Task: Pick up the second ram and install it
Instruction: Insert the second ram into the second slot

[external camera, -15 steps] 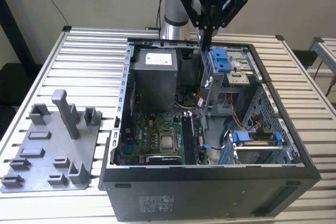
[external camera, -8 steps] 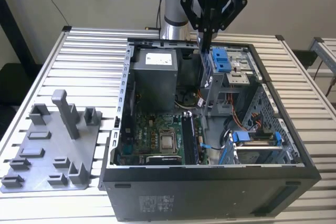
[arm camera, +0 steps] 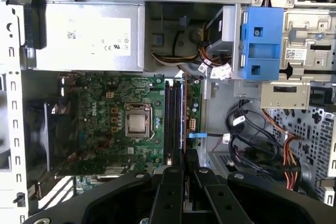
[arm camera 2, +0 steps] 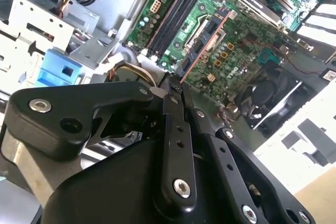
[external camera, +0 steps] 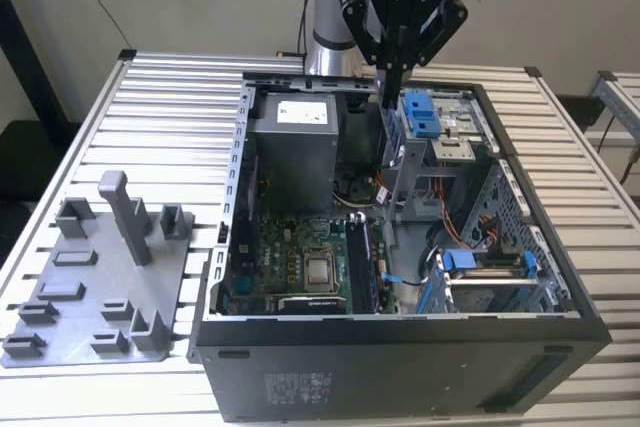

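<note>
My gripper (external camera: 390,95) hangs over the open computer case (external camera: 400,347), above its back half near the grey power supply (external camera: 295,147). Its fingers (arm camera 2: 170,129) are shut on the second ram (arm camera: 184,121), a thin dark stick seen edge-on with a copper-coloured contact edge (arm camera 2: 207,45). In both wrist views the stick lies roughly along the black memory slots (arm camera: 170,119) of the green motherboard (arm camera: 105,124), still well above them. In the exterior view a dark stick (external camera: 372,265) appears to stand in one slot beside the processor socket (external camera: 320,269).
A blue drive bracket (external camera: 420,112) and metal drive cage stand just to the exterior view's right of the gripper. Loose cables (arm camera: 252,145) lie beside the slots. A grey parts fixture (external camera: 100,277) with upright posts sits on the slatted table at the exterior view's left.
</note>
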Motion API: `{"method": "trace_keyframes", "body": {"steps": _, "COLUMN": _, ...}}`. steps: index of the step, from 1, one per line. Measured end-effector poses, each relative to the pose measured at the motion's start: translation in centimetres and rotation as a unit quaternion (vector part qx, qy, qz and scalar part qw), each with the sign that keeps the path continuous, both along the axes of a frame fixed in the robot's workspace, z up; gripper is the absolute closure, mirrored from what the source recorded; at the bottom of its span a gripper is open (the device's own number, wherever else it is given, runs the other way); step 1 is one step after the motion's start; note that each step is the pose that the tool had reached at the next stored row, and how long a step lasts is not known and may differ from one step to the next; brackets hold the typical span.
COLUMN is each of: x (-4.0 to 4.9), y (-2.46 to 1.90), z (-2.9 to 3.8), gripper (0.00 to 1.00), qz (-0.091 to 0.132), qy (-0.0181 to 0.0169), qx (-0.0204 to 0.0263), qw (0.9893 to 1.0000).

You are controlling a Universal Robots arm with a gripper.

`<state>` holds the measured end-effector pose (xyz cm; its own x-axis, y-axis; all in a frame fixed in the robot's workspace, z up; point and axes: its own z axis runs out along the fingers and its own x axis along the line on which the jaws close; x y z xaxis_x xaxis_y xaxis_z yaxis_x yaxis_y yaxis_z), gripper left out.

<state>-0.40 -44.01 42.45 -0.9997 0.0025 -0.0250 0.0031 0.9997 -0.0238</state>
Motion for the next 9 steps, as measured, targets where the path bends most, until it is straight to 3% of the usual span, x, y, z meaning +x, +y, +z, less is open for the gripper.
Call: {"method": "trace_keyframes", "body": {"steps": 9, "x": 0.00, "y": 0.00, "z": -0.19, "gripper": 0.86, "qz": 0.000, "qy": 0.0000, "qx": -0.0003, "qw": 1.0000}}
